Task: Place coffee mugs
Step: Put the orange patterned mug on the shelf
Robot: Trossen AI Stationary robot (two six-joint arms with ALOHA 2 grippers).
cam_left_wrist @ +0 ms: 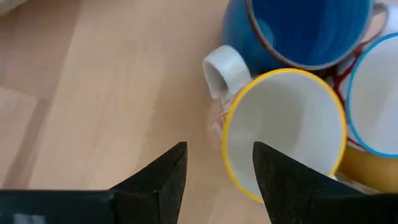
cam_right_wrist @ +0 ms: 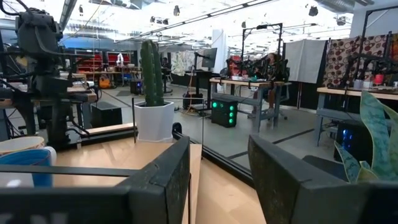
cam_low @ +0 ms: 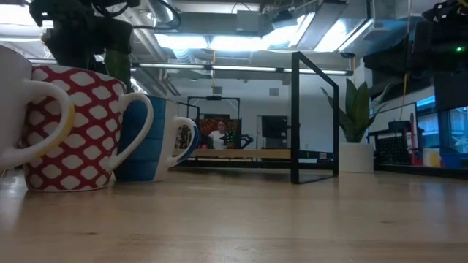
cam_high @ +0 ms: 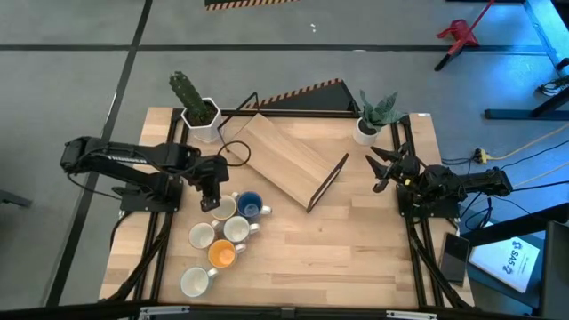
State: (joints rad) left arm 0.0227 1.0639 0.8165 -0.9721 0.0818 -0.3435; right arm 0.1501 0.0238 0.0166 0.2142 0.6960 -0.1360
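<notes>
Six mugs stand in a cluster at the table's near left: a yellow-rimmed, red-patterned mug [cam_high: 222, 209], a dark blue one [cam_high: 250, 206], two white ones [cam_high: 202, 236] [cam_high: 236, 229], an orange-inside one [cam_high: 221, 255] and a white one [cam_high: 194, 282]. My left gripper [cam_high: 211, 200] is open and points down just above the yellow-rimmed mug [cam_left_wrist: 283, 134]. One finger [cam_left_wrist: 292, 180] is over its hollow and the other [cam_left_wrist: 155, 186] is outside its rim. My right gripper [cam_high: 380, 169] is open and empty at the table's right, level above the top.
A wooden board with a black wire frame [cam_high: 293, 160] lies at the table's far middle. A cactus in a white pot [cam_high: 197, 111] stands at the far left and a leafy plant in a white pot [cam_high: 366, 129] at the far right. Bare wood lies at the near right.
</notes>
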